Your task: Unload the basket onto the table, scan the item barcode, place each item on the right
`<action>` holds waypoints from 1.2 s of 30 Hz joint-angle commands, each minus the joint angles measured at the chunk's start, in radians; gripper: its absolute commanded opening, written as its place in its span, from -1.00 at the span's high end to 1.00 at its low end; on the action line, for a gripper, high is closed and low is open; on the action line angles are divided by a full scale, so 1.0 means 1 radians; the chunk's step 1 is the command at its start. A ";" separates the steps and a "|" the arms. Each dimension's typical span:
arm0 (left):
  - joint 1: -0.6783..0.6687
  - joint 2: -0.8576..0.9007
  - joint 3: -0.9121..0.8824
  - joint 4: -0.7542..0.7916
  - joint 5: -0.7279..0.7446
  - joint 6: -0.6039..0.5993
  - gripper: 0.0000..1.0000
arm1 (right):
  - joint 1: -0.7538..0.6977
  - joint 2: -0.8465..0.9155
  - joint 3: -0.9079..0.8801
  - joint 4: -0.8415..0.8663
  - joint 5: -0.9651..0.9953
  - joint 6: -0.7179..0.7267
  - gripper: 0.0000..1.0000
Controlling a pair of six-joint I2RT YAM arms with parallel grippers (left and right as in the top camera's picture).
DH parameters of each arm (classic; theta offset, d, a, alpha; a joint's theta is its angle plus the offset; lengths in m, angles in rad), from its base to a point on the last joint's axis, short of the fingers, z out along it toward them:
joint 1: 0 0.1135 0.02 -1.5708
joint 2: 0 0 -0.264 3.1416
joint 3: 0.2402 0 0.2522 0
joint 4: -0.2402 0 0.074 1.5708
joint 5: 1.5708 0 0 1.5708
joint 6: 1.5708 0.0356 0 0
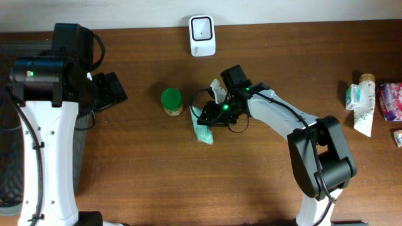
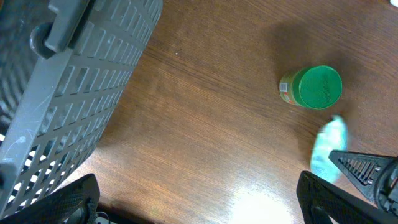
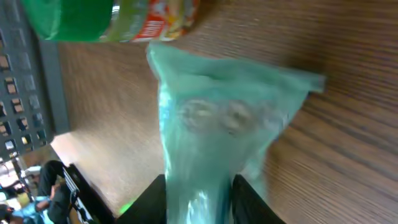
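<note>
The item is a soft teal packet point(image 1: 205, 133) lying on the brown table beside a green-lidded jar point(image 1: 171, 102). My right gripper point(image 1: 205, 117) is slightly open around the packet. In the right wrist view the packet point(image 3: 217, 118) fills the middle, loose between the two parted black fingers point(image 3: 149, 202) of my right gripper point(image 3: 199, 200). No barcode shows on it. The white scanner point(image 1: 202, 35) stands at the table's far edge. My left gripper point(image 1: 113, 91) hovers at the left, wide open and empty. The left wrist view has the left gripper point(image 2: 198, 186) over bare wood, with the packet point(image 2: 328, 149) to its right.
The jar point(image 2: 314, 87) stands just left of the packet, and its lid point(image 3: 74, 18) is close above the packet in the right wrist view. A grey slatted basket point(image 2: 62, 93) is at the far left. Other packaged goods point(image 1: 363, 103) lie at the table's right end.
</note>
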 commanded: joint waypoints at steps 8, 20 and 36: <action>0.004 -0.016 0.011 -0.001 0.000 -0.013 -0.98 | -0.128 -0.015 -0.090 -0.053 -0.003 -0.058 0.43; 0.004 -0.016 0.011 -0.001 0.000 -0.013 -0.98 | 0.338 -0.321 -0.089 0.014 0.797 -0.070 -0.59; 0.004 -0.016 0.011 -0.001 0.000 -0.013 -0.98 | 0.562 -0.062 -0.089 0.242 1.114 -0.179 -0.12</action>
